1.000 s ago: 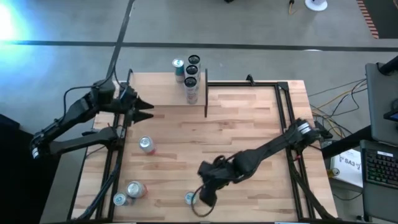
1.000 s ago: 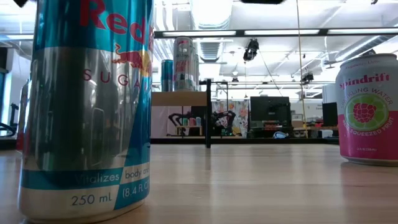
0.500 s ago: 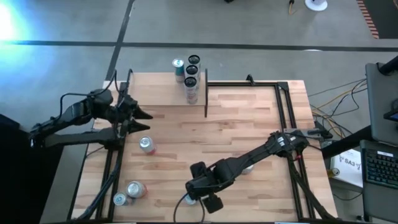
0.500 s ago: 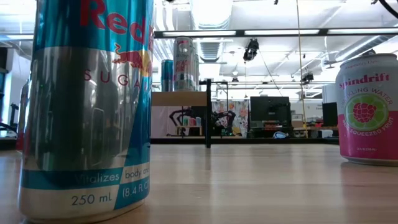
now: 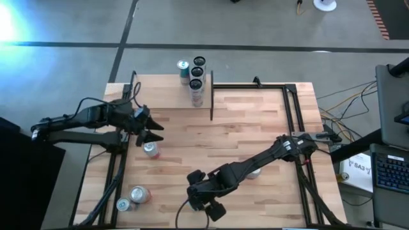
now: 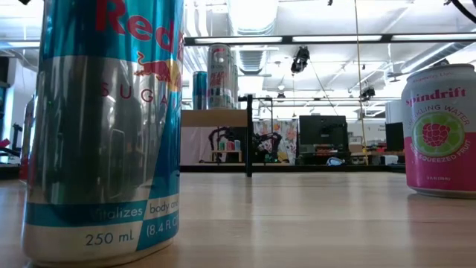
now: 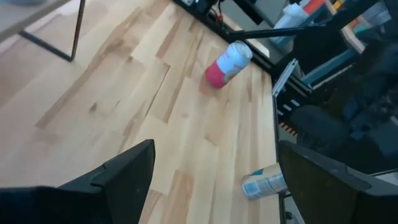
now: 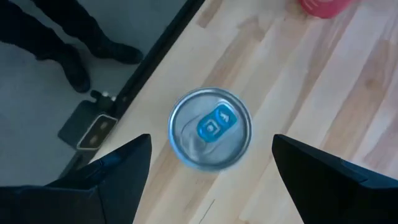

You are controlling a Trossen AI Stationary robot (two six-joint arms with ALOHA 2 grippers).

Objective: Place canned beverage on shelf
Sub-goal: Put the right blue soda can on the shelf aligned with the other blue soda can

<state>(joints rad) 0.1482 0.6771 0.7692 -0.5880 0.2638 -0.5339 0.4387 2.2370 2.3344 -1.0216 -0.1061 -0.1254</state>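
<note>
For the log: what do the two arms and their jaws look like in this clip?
Both arms are dark, near-black, slim jointed links. The right arm carries a pale silvery ring near its elbow, and thin dark cable loops out by the right gripper. A thin dark cable arcs over the left arm. The jaws of the left gripper are flat, dark, pointed blades; no markings are readable.

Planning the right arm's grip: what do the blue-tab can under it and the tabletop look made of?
The can looks like thin aluminium: a bright, reflective silver lid with a pressed rim and a blue pull tab; its wall in the low view is glossy printed metal. The tabletop looks like light butcher-block wood, showing visible grain and joined strips, with a smooth, low-sheen finish.
</note>
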